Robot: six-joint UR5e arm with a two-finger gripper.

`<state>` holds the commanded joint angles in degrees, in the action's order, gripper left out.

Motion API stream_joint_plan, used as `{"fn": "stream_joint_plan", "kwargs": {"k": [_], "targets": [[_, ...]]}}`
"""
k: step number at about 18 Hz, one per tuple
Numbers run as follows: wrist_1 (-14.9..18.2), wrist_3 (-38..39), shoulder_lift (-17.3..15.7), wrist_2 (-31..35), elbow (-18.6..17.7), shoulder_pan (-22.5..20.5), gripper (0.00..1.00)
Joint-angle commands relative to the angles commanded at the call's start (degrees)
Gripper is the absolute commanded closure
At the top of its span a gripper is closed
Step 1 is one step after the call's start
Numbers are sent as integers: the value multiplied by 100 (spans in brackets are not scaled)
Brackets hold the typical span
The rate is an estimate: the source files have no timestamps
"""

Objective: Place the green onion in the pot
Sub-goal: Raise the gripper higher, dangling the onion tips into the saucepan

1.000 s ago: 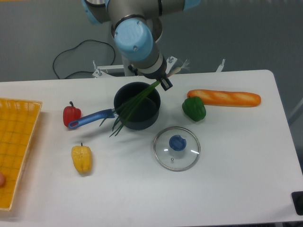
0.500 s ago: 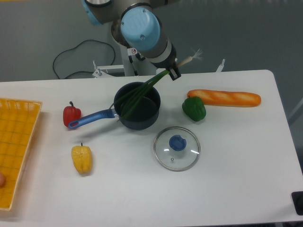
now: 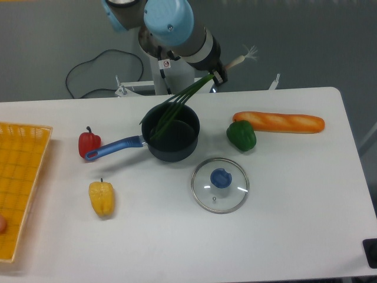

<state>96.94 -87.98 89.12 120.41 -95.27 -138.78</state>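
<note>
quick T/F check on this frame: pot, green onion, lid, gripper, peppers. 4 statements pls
1. The gripper holds the green onion near its pale root end. True.
2. The lid sits on the pot. False: it lies on the table, in front of the pot.
3. The onion's leaf tips hang inside the pot. True.
4. The green pepper is in the basket. False: it sits right of the pot, by the bread.

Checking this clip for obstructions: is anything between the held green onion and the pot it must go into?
Nothing visible does. The pincer holds the green onion near its pale root end, and the leaf tips already hang into the open pot. The glass lid lies apart on the table, in front of the pot.
</note>
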Motion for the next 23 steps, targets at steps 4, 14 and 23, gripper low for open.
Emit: {"fn": "stream_joint_plan", "kwargs": {"k": [4,14,23], "targets": [[-44,79,35,70,-158,70,90],[-70,228,184,282,-272,246,89],[-61,237,492,255,-518,360,89]]}}
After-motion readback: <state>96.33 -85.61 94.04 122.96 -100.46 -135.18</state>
